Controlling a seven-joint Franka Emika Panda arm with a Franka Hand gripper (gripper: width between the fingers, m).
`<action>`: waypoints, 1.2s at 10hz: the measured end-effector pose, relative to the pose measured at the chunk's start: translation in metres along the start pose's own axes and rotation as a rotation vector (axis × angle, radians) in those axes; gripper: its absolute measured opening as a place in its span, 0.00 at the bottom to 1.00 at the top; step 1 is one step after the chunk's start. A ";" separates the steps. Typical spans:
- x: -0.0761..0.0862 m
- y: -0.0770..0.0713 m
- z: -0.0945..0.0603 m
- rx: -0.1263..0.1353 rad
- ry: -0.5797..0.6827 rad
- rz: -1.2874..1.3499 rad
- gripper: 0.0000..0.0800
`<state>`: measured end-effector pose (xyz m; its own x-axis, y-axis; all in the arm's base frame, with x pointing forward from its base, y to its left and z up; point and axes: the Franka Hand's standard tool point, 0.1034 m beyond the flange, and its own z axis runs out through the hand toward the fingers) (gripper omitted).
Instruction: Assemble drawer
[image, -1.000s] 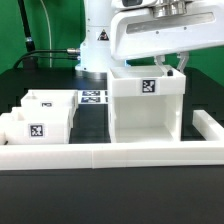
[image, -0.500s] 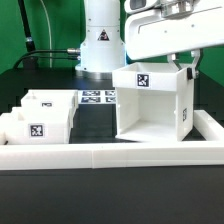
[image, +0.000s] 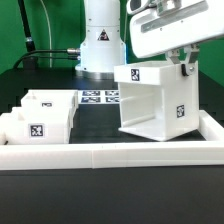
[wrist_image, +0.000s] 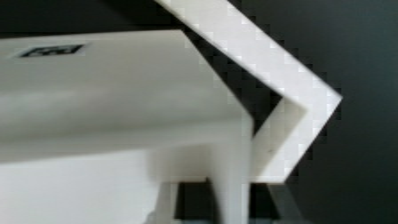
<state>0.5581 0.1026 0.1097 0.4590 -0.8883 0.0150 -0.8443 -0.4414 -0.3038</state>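
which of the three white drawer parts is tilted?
The large housing at the exterior view's right, tipped with the claw gripping its top edge. Both small trays sit level at the left.

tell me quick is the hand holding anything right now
hand: closed on the upper side wall of the big drawer housing

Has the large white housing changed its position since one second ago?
Yes. Held by the end effector, the housing has turned against the low front wall: its front face swung toward the exterior view's left, and a tagged side now shows.
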 end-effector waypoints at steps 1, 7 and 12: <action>-0.001 0.000 0.002 -0.014 -0.009 0.096 0.06; -0.002 -0.003 0.001 -0.006 -0.004 0.114 0.06; 0.019 -0.014 0.011 -0.037 -0.057 0.277 0.07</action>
<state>0.5812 0.0934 0.1035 0.2228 -0.9678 -0.1174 -0.9489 -0.1877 -0.2536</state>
